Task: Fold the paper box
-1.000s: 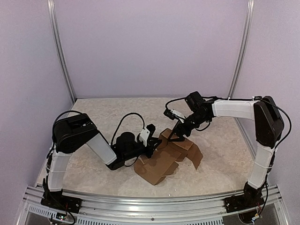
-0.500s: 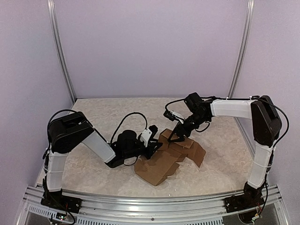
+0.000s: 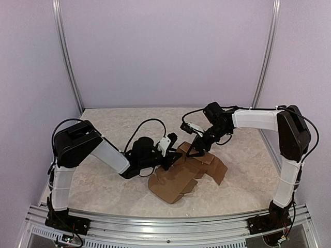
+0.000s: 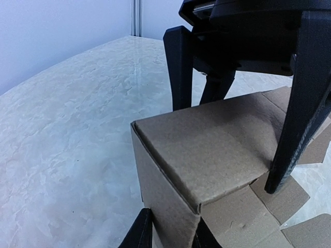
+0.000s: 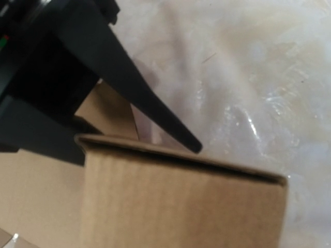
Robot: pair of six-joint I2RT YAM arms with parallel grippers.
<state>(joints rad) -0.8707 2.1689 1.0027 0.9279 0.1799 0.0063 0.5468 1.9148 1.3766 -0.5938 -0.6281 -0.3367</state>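
Left wrist view: your left end effector [image 4: 170,232] straddles the box [image 4: 163,191] corner (grip unclear); close the open right end effector [image 4: 227,150] squarely.

The pale, marbled surface [image 3: 103,129] carries a brown cardboard box [image 3: 178,178], partly folded. It lies right of centre, with loose flaps spread flat around it.

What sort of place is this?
Probably a robot test booth in a lab: plain lilac walls close in a marbled table, a left arm and a right arm stand bolted to a metal rail, and a partly folded paper box lies between them.
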